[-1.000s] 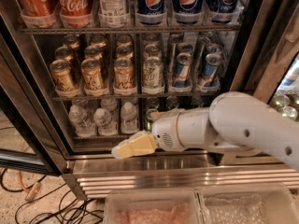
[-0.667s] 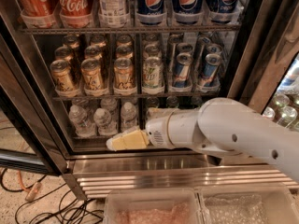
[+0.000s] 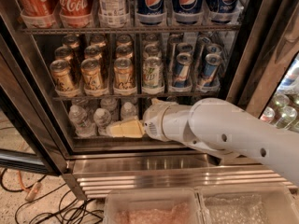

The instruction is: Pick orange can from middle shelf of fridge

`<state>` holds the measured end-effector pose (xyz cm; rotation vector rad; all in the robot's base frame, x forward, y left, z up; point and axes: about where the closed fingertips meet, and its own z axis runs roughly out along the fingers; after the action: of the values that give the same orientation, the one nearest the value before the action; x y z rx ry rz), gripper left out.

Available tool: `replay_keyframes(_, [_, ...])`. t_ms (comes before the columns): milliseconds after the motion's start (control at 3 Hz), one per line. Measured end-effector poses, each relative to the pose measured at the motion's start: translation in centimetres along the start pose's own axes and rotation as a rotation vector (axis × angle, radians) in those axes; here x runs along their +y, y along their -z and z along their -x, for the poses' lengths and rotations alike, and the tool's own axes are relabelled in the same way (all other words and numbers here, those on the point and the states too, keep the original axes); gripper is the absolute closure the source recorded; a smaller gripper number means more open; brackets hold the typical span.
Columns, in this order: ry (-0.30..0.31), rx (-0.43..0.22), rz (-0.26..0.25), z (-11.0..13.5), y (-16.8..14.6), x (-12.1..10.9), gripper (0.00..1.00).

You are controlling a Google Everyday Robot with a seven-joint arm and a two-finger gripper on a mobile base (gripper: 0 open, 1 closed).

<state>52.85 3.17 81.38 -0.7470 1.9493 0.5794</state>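
Several orange cans (image 3: 92, 75) stand in three lanes on the left of the middle shelf (image 3: 131, 96) of the fridge (image 3: 140, 164). A green-and-white can (image 3: 152, 72) stands to their right, then slim blue-and-silver cans (image 3: 181, 70). My gripper (image 3: 122, 129) points left, below the middle shelf and in front of the water bottles (image 3: 82, 120) on the bottom rack. It is under the third orange lane and holds nothing that I can see. My white arm (image 3: 233, 132) reaches in from the right.
Cola cans (image 3: 74, 3) and Pepsi cans (image 3: 150, 1) fill the rack above. The open glass door (image 3: 21, 157) hangs at the left. Cables (image 3: 42, 204) lie on the floor. Two clear bins (image 3: 149, 208) sit at the bottom. Another cooler (image 3: 285, 106) stands at right.
My gripper and arm have moved left along the bottom rack. The cans have not moved.
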Motion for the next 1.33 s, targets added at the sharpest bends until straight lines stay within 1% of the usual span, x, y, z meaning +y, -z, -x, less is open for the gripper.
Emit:
replay_keyframes(333, [-0.004,-0.028,-0.012,0.2,-0.9,-0.1,0.00])
replay_keyframes(667, [-0.034,-0.078,-0.054,0.0,-2.9,-0.4,0.00])
replay_keyframes(1000, [-0.030,-0.142,-0.123,0.7,-5.0,-0.7,0.00])
replay_keyframes(1333, [-0.014,-0.212,-0.195,2.7,-6.0,-1.1,0.00])
